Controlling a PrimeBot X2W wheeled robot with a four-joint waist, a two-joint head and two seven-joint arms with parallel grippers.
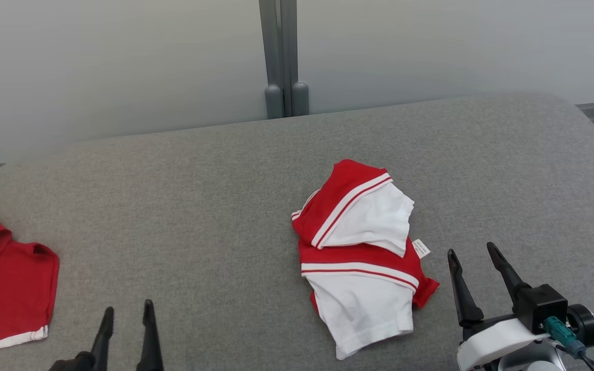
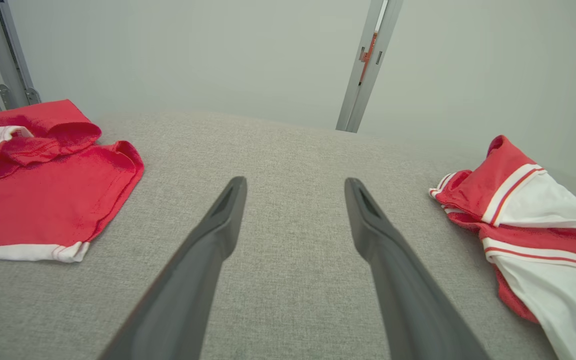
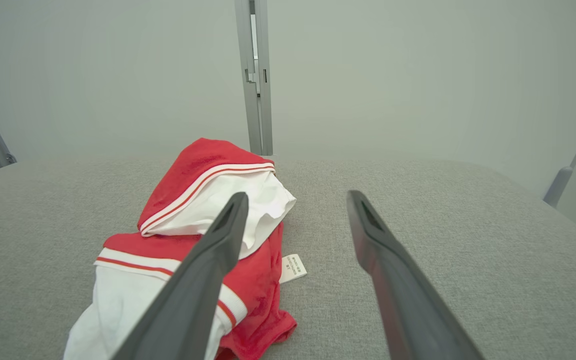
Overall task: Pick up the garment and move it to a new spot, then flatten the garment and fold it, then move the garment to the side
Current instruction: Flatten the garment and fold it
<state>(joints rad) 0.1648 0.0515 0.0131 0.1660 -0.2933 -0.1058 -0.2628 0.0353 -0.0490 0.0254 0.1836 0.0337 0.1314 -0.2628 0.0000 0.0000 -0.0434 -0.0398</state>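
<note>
A crumpled red and white garment (image 1: 361, 257) with striped bands lies in a heap on the grey padded surface (image 1: 214, 216), right of centre. It also appears at the right edge of the left wrist view (image 2: 523, 220) and left of centre in the right wrist view (image 3: 203, 235), a small white label sticking out beside it. My right gripper (image 1: 472, 250) hovers open just right of the garment, holding nothing. My left gripper (image 1: 128, 309) is open at the lower left, well apart from the garment, over bare fabric.
A second, mostly red garment (image 1: 3, 288) with a white hem lies at the surface's left edge, also seen in the left wrist view (image 2: 43, 185). A grey post (image 1: 281, 56) and pale wall panels stand behind the surface's far edge.
</note>
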